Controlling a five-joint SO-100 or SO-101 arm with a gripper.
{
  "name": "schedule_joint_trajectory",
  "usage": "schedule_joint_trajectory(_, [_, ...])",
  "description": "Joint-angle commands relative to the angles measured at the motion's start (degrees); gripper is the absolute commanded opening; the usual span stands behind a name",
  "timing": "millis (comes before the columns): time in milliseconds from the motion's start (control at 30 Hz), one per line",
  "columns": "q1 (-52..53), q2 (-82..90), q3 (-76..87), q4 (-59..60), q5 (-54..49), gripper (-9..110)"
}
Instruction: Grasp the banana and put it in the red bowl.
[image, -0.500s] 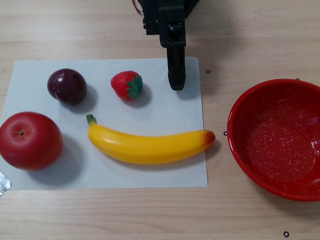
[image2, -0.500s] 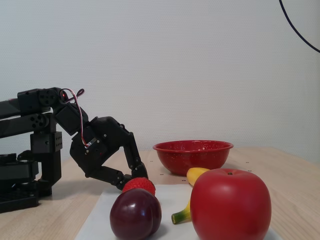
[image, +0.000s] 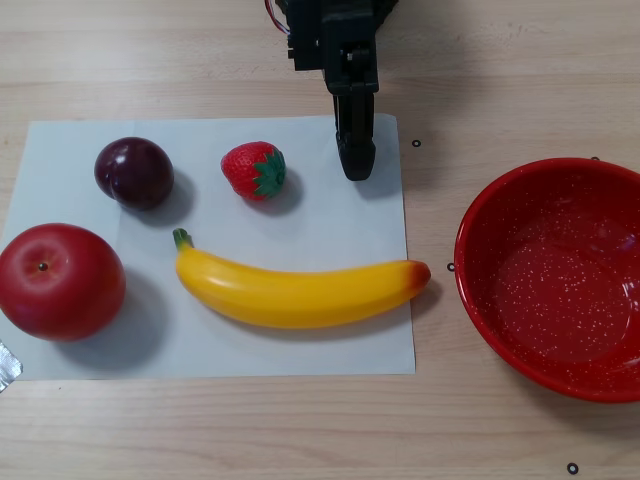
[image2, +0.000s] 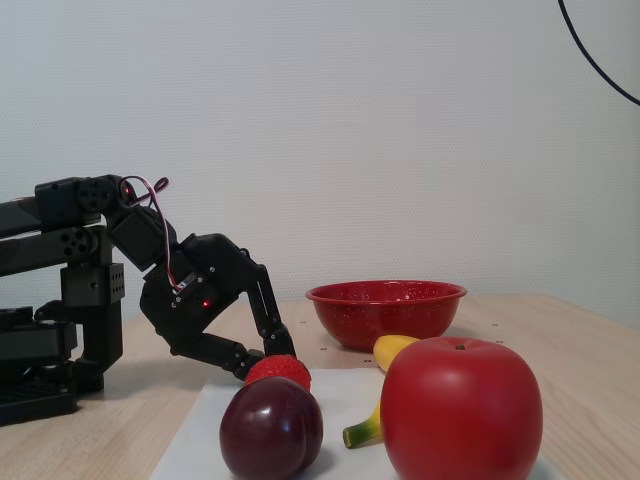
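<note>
Banana lying flat across the lower part of a white paper sheet on a wooden table, green stem toward the apple, orange end pointing at the red bowl, which sits off the sheet to the right in the other view. Gripper low over the sheet's top edge, just right of the strawberry, fingers pressed together, gripping nothing. Plum farther left.
</note>
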Motion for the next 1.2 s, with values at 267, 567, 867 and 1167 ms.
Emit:
schedule_joint_trajectory(267, [0.2, -7.7, -11.1, 3.7, 1.0, 0])
schedule_joint_trajectory(567, [-2.0, -23.6, -28.4, 6.2, 1.1, 0])
schedule_joint_trajectory(867, [-4.6, -38.3, -42.2, 7.1, 3.8, 0])
schedule_joint_trajectory(1167, [-6.2, -57.0, -62.6, 12.2, 4.7, 0])
